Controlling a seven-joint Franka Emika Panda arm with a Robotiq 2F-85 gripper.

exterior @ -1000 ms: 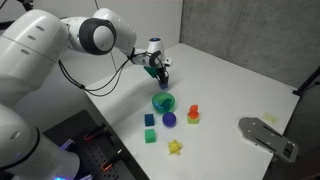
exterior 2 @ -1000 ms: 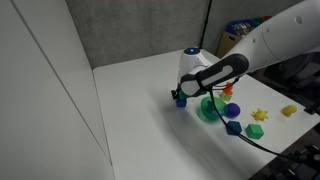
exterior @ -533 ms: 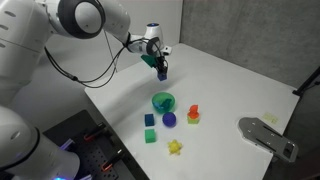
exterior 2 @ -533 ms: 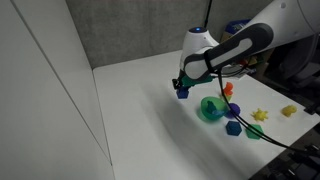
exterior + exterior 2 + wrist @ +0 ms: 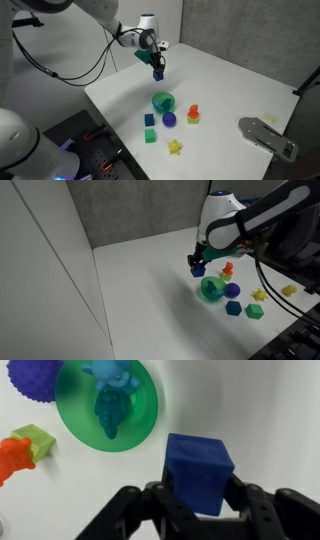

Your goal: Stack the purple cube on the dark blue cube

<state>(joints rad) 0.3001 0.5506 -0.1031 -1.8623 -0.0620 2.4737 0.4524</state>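
Holding the purple cube [image 5: 200,465] clamped between its fingers, the gripper [image 5: 157,70] hangs above bare table, beyond the green bowl [image 5: 163,101]. Carrying is the step in hand; next it needs to come nearer, centre over the dark blue cube [image 5: 150,119], then lower.

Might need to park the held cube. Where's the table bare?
Bare: the table behind the green bowl, up to the wall-side edge. Crowded: in front of the bowl, where the dark blue cube, purple ball and green cube cluster.
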